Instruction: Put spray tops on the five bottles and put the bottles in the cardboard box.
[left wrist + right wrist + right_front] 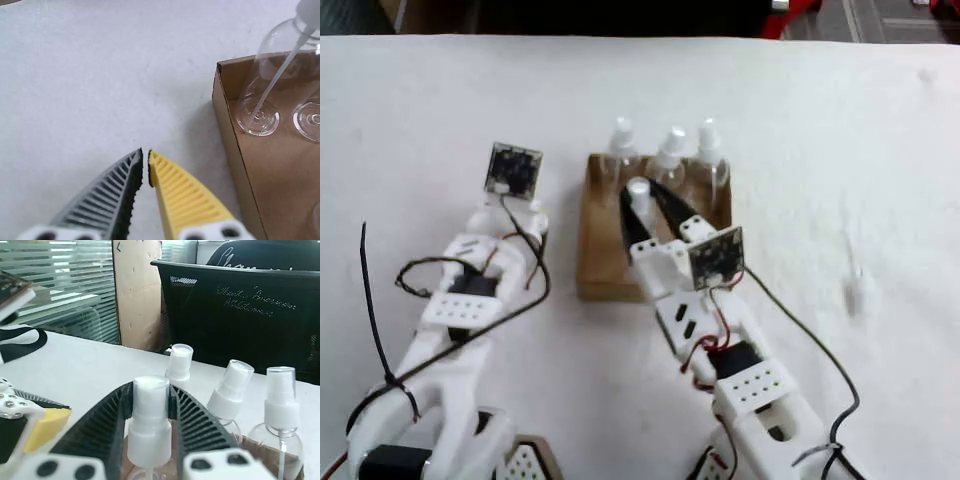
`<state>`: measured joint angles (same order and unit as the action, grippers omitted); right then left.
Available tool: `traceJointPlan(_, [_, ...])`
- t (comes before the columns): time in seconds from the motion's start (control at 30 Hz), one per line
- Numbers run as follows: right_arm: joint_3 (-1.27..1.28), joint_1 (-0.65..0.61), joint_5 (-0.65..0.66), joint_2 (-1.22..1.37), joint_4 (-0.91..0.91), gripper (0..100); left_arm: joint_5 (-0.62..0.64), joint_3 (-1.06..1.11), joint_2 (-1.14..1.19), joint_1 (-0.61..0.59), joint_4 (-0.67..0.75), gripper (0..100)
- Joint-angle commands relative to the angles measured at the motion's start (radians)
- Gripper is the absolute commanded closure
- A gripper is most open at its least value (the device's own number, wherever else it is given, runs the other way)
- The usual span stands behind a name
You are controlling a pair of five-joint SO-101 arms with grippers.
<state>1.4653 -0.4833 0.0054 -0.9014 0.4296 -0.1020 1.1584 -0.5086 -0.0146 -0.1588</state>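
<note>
Placing step: my right tool grips a capped bottle by its spray top, over the cardboard box, three bottles just beyond; next I lower and release; left tool clenched empty beside the box

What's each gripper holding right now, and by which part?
The right gripper holds a bottle by its spray top, jaws either side, at the cardboard box. The left gripper, shut, holds nothing.
</note>
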Motion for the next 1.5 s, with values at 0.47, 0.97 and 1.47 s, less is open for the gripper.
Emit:
traceJointPlan(0.47, [0.032,0.031,-0.014,-0.007,0.01,97.1,-0.008,-0.014,-0.001,0.002,0.021,98])
traceJointPlan(0.97, [0.02,-0.01,-0.014,-0.019,0.015,82.2,-0.008,-0.014,-0.001,0.002,0.021,98])
traceJointPlan(1.47, [-0.009,0.07,-0.021,-0.685,-0.311,82.5,-0.008,-0.014,-0.001,0.002,0.021,98])
